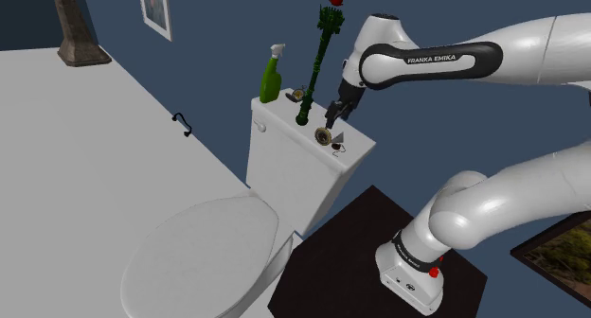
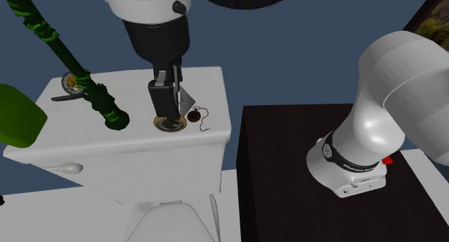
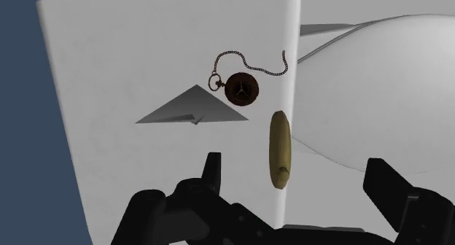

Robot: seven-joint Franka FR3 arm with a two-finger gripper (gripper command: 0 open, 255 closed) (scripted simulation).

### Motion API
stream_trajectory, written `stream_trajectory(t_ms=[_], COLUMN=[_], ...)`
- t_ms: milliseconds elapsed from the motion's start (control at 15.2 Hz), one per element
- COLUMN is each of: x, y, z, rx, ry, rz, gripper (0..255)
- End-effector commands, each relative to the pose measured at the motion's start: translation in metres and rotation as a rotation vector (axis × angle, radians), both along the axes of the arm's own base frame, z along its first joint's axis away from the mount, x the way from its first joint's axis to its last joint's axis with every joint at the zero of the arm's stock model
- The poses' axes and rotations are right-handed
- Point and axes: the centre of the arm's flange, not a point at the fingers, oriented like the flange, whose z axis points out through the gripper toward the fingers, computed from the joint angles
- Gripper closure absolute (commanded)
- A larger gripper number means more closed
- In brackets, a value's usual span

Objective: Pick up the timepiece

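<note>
Open jaws hang just above the gold timepiece (image 3: 279,150), pocket watch (image 3: 243,89) beside it.

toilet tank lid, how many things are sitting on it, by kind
green spray bottle: 1
green knobbly pole: 1
pocket watch on a chain: 1
brass-coloured round disc: 1
grey folded triangle: 1
small round ringed item: 1
total: 6
</note>
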Motion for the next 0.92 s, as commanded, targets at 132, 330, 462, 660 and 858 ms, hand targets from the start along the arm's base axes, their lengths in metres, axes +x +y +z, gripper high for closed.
stream_trajectory(t_ms=[132, 330, 462, 660, 858], x=[0.020, 0.020, 0.020, 0.020, 0.021], y=[0.000, 0.000, 0.000, 0.000, 0.001], z=[-0.034, -0.050, -0.060, -0.069, -0.069], rx=[0.011, 0.011, 0.011, 0.011, 0.011], ry=[-0.002, -0.002, -0.002, -0.002, -0.002], rz=[0.020, 0.020, 0.020, 0.020, 0.020], gripper=[0, 0, 0, 0, 255])
